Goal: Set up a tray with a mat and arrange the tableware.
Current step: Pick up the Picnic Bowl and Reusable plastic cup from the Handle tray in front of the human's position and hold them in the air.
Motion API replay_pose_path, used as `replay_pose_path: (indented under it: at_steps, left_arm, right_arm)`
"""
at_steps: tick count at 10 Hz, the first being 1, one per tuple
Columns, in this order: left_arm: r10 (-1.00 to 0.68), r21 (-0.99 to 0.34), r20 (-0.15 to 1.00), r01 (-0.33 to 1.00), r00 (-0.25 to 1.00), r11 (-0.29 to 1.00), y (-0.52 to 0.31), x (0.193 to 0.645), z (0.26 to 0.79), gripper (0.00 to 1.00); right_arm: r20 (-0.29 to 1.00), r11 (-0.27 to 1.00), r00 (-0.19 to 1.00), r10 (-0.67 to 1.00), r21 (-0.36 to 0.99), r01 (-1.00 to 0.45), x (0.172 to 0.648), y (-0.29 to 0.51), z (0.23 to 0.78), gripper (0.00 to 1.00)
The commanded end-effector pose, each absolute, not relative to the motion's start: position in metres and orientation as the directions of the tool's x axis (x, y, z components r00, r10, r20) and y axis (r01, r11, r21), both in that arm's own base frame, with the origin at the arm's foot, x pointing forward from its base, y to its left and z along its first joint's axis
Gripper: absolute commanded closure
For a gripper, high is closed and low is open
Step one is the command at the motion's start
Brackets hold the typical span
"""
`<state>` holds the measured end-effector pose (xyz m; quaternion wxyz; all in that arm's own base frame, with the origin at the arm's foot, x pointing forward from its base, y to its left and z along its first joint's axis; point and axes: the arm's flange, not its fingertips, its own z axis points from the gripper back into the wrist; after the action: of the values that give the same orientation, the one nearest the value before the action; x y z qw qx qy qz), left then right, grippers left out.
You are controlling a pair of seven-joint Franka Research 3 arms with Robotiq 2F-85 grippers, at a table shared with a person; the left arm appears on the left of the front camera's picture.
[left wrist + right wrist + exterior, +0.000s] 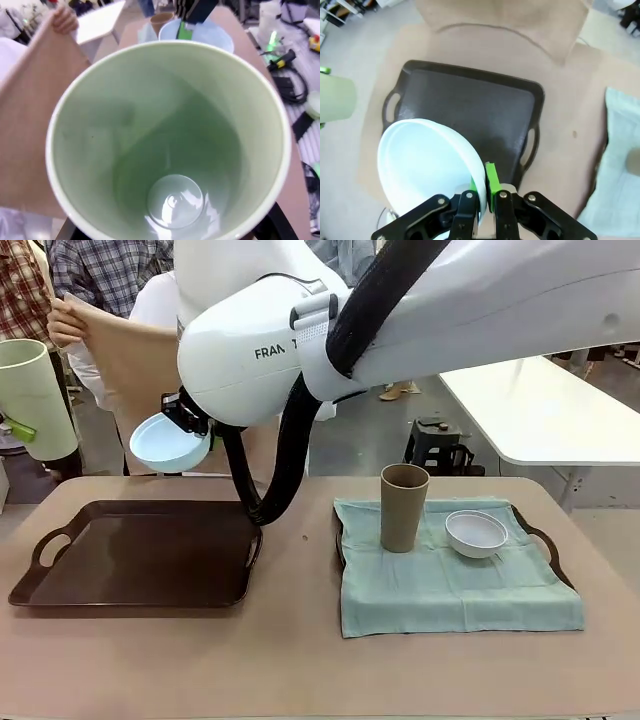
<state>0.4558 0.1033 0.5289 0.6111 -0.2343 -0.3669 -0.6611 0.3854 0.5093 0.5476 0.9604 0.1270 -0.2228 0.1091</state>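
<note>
My right gripper (190, 422) reaches across to the left and is shut on the rim of the light blue bowl (166, 444), held in the air above the far edge of the bare dark tray (140, 552). From the right wrist, the gripper (485, 186) pinches the bowl (422, 160) over that tray (470, 107). At the far left my left gripper (12, 430) is shut on the pale green cup (33, 395), whose inside (170, 150) faces the left wrist camera. A person holds a tan mat (130, 355) upright behind the tray. The brown cup (403, 506) and white bowl (476, 532) stand on a pale green mat (450, 590).
The pale green mat covers a second tray (548, 545) on the right half of the table. My right arm's black cable (280, 475) hangs down by the dark tray's far right corner. A white table (540, 405) and a stool stand beyond.
</note>
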Motion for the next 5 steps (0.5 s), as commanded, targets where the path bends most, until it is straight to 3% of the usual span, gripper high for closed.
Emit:
replay_pose_path:
  at_steps: [1, 5]
  left_arm:
    - [-0.639, 0.205, 0.753, 0.979, -0.153, 0.007, 0.1005, 0.4583, 0.5315, 1.00]
    - [-0.639, 0.205, 0.753, 0.979, -0.153, 0.007, 0.1005, 0.4583, 0.5315, 1.00]
  right_arm:
    - [0.468, 0.945, 0.869, 0.161, 0.180, -0.272, 0.3785, 0.5147, 0.5555, 1.00]
    - [0.468, 0.945, 0.869, 0.161, 0.180, -0.272, 0.3785, 0.5147, 0.5555, 1.00]
